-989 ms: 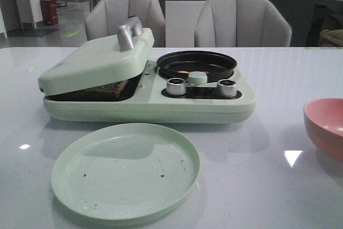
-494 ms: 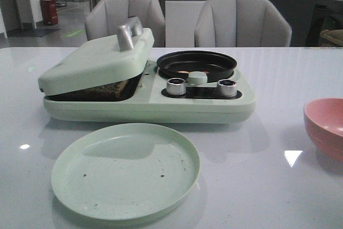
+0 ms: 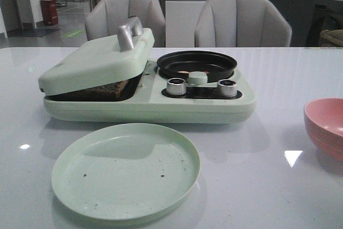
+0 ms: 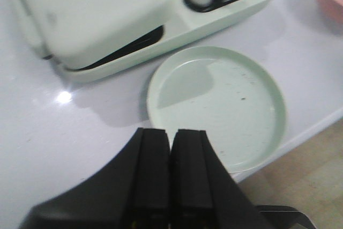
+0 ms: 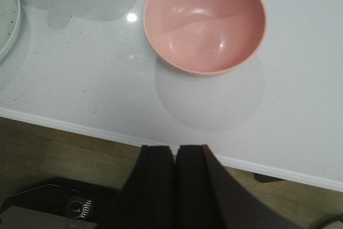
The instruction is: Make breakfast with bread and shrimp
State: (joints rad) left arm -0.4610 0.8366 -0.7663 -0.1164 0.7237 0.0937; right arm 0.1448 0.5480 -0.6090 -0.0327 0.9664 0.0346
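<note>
Bread (image 3: 107, 89) browning under the propped lid (image 3: 96, 63), shrimp (image 3: 184, 72) in the pan (image 3: 196, 64) — plate (image 3: 125, 171) bare, plating left; left gripper (image 4: 170, 170) and right gripper (image 5: 175, 186) pressed together, empty.

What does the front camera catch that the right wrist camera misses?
Only the front view shows the cooker, its propped lid over toasted bread, the black pan and two knobs. Only the right wrist view shows the right hand, shut and empty, back past the table edge over the floor. Both show the pink bowl and part of the green plate on the white table.
</note>
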